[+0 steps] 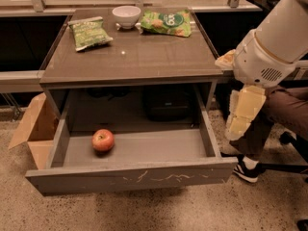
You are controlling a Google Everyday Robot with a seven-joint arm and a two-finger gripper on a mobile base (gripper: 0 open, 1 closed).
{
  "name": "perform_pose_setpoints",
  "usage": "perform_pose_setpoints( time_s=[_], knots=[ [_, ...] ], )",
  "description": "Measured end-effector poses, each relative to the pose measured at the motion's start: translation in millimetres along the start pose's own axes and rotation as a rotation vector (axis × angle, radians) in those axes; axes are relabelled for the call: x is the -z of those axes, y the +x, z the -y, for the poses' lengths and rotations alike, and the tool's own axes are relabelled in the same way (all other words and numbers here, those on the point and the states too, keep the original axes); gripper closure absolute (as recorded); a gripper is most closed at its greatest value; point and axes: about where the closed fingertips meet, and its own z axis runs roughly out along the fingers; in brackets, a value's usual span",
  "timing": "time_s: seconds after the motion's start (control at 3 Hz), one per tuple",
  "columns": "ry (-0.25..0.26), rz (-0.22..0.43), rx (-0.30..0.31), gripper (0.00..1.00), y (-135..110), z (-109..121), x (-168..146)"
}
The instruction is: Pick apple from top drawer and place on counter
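The apple (103, 140), red with a yellowish patch, lies on the floor of the open top drawer (134, 178), left of its middle. The drawer is pulled out from under the counter (139, 57), a brown-grey glossy tabletop. My arm's white housing (272, 42) is at the right, beyond the counter's right edge. My gripper (239, 125) hangs down from it as a cream-coloured piece, just outside the drawer's right wall, above floor level and well right of the apple. It holds nothing that I can see.
On the counter's far side are a white bowl (126, 16), a green snack bag (89, 32) at left and another green bag (167, 22) at right. An open cardboard box (34, 129) stands left of the drawer. A seated person's leg and shoe (250, 170) are at the right.
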Motion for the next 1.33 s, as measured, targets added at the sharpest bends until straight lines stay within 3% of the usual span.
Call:
perform_pose_setpoints(
  time_s=[0.33,0.67,1.0,1.33],
  knots=[
    [-0.002,0.007,-0.003,0.0,-2,2,-5],
    [-0.015,0.05,-0.017,0.0,-14,13,-31],
    [-0.056,0.149,-0.004,0.0,-43,24,-85],
    [-0.073,0.216,0.003,0.0,-61,28,-116]
  ],
)
